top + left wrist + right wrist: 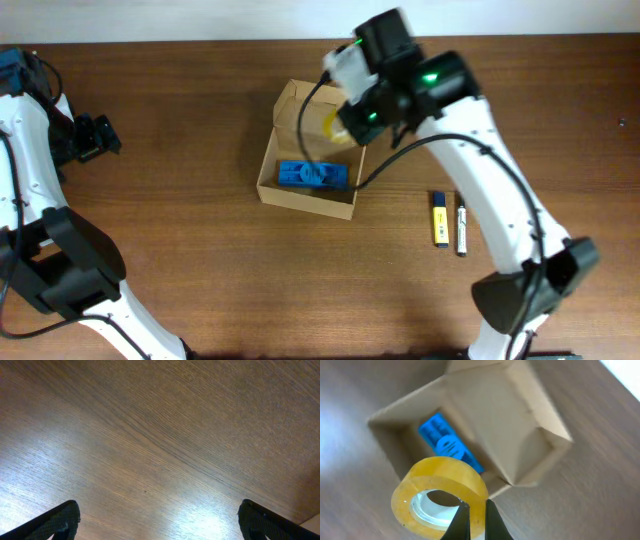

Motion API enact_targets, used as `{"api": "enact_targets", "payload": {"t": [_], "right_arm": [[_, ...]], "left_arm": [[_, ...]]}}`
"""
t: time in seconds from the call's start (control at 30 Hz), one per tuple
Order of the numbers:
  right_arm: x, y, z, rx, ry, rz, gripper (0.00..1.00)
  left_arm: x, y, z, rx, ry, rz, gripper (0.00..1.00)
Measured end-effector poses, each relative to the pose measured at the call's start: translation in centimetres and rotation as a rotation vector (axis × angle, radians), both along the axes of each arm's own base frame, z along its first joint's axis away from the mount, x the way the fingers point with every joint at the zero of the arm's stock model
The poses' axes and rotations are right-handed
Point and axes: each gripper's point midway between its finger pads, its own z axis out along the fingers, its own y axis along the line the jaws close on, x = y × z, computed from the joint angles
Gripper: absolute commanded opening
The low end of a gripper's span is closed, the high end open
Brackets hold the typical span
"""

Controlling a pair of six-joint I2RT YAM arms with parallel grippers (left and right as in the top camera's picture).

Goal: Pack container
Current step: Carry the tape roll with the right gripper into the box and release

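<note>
Over container [300, 197] rim, tape roll [449, 476]

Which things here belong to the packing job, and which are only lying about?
In the job: cardboard box, blue case inside it, tape roll held over it by the right gripper.
Lying about for now: yellow marker and white marker on the table; left gripper, open, idle.

- Table [200, 230]: reads as brown wood grain, smooth, with a satin sheen and pale glare patches.
- Container [290, 110]: looks plain tan cardboard, matt, unprinted.
- Blue case [312, 175]: appears moulded plastic, ribbed, faintly glossy.
- Tape roll [445, 480]: shows glossy, translucent yellow film over a white core.
- Right gripper [476, 520]: looks dark and matt, plastic-like.
- Arm shells [478, 125]: present as smooth white plastic, lightly glossy.
</note>
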Motion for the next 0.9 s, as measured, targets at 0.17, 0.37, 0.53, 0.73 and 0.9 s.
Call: {"api": "enact_targets", "payload": {"t": [0.17, 0.37, 0.53, 0.73, 0.9], "right_arm": [[-0.6, 2.5, -4.5, -0.110, 0.043, 0.229, 0.04], [-0.7, 4.2, -10.1, -0.186, 0.114, 0.380, 0.04], [-1.1, 4.8, -14.4, -0.230, 0.192, 0.430, 0.04], [-1.7, 5.6, -17.7, -0.256, 0.246, 0.459, 0.08], [-1.8, 6.1, -18.6, -0.259, 0.252, 0.462, 0.48]], "left_arm": [[0.0, 0.0, 0.0, 0.000, 0.000, 0.000, 1.00], [0.0, 0.0, 0.0, 0.000, 0.000, 0.000, 1.00], [0.0, 0.0, 0.0, 0.000, 0.000, 0.000, 1.00], [0.0, 0.0, 0.0, 0.000, 0.000, 0.000, 1.00], [0.0, 0.0, 0.0, 0.000, 0.000, 0.000, 1.00]]}}
